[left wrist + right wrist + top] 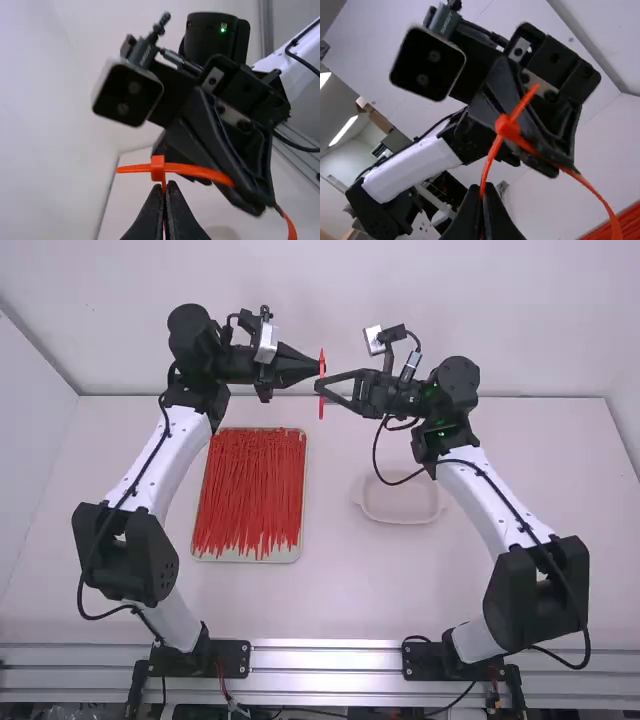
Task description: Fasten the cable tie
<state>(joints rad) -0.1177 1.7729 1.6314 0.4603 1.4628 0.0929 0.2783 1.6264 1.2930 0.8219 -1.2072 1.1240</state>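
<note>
A red cable tie (321, 390) hangs in the air above the back of the table, held between both grippers. My left gripper (312, 367) comes from the left and is shut on the tie's strap just under its head (157, 167). My right gripper (326, 385) faces it from the right, fingers shut on another stretch of the strap (490, 160). In the left wrist view the strap (200, 173) runs across the head, and a short tip sticks out on one side. The rest curves away past the right gripper's body (225, 135).
A tray (297, 556) piled with several red cable ties (250, 490) lies on the table left of the middle. A shallow white container (400, 502) sits right of the middle, below the right arm. Both grippers are high above the tabletop, near the back wall.
</note>
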